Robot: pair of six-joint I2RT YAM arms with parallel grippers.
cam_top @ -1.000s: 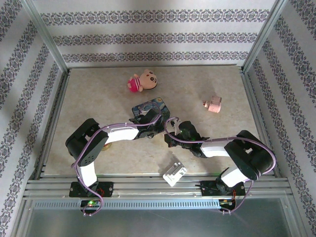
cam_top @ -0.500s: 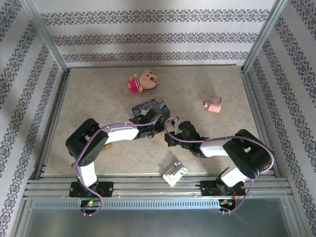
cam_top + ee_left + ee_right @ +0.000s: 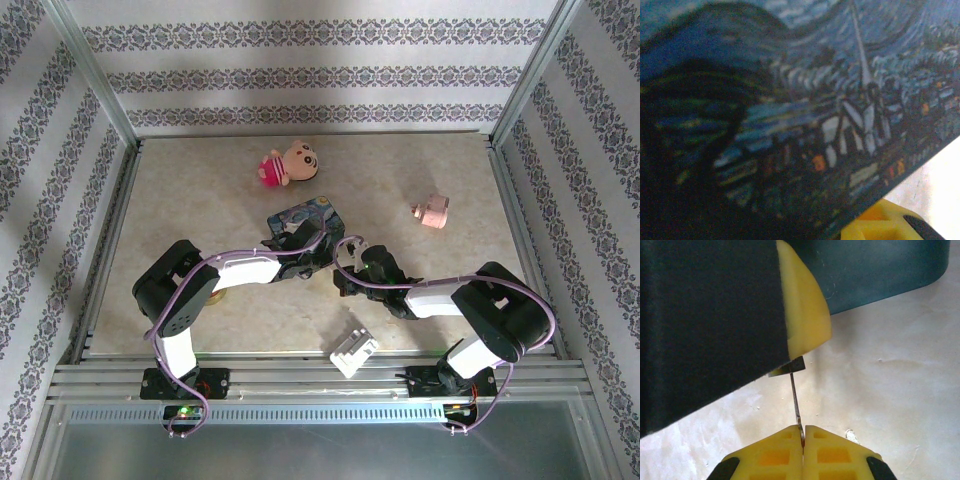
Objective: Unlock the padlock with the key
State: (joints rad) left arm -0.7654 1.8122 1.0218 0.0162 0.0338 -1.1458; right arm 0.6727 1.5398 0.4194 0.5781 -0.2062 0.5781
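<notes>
While our left end effector (image 3: 322,262) grips the padlock (image 3: 789,367), our right end effector (image 3: 803,437) is closed on the key (image 3: 795,400).
The key's long axis points straight ahead from the right grip, its tip meeting the padlock, just beside the tin (image 3: 880,270).

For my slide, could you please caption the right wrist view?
Right jaws shut on the key, its tip at the padlock near the blue tin.

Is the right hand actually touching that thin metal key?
Touching. In the right wrist view, the right hand pinches the key between its closed fingers.
</notes>
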